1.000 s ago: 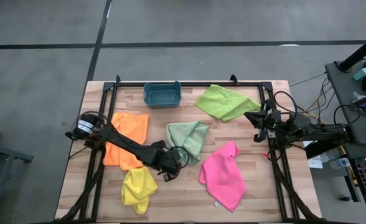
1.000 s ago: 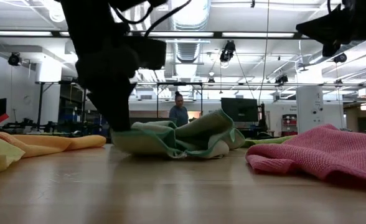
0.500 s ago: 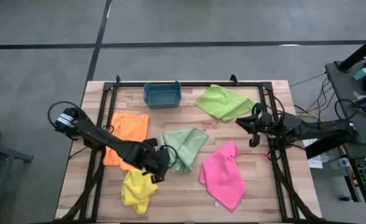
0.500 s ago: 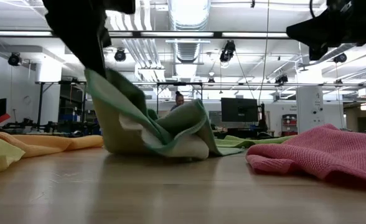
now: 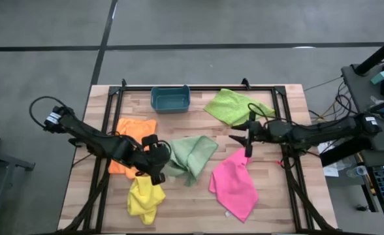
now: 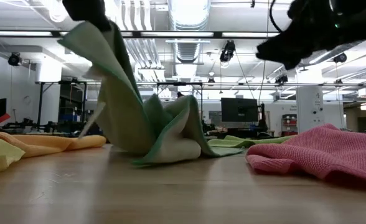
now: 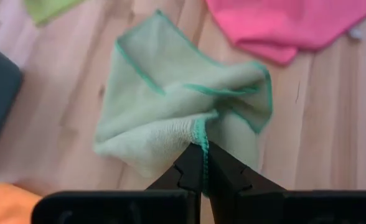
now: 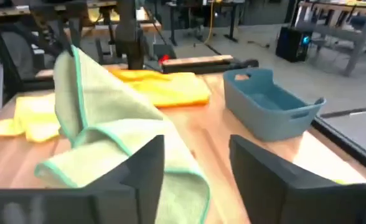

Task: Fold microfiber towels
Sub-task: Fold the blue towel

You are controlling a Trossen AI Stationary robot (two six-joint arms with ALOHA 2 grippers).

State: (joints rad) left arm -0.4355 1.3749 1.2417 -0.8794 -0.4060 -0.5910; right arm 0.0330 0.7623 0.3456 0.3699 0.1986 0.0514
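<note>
Left wrist view: left hand (image 7: 203,163) pinching lifted mint towel (image 7: 170,112) edge.

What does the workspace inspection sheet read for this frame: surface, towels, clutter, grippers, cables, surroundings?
Surface: wooden table, black frame rails along its edges.
Job's things: pale mint towel lifted by one corner, the rest draped on the table; orange towel, yellow towel, pink towel and lime towel lie crumpled and unfolded.
Clutter: teal bin at the far edge, looks empty.
Grippers: left gripper shut on the mint towel's hem; right gripper open, holding nothing, above the table between the lime and pink towels.
Cables: loops at both arm bases and beside the table's right side.
Surroundings: grey floor; workshop with monitors and desks behind.
</note>
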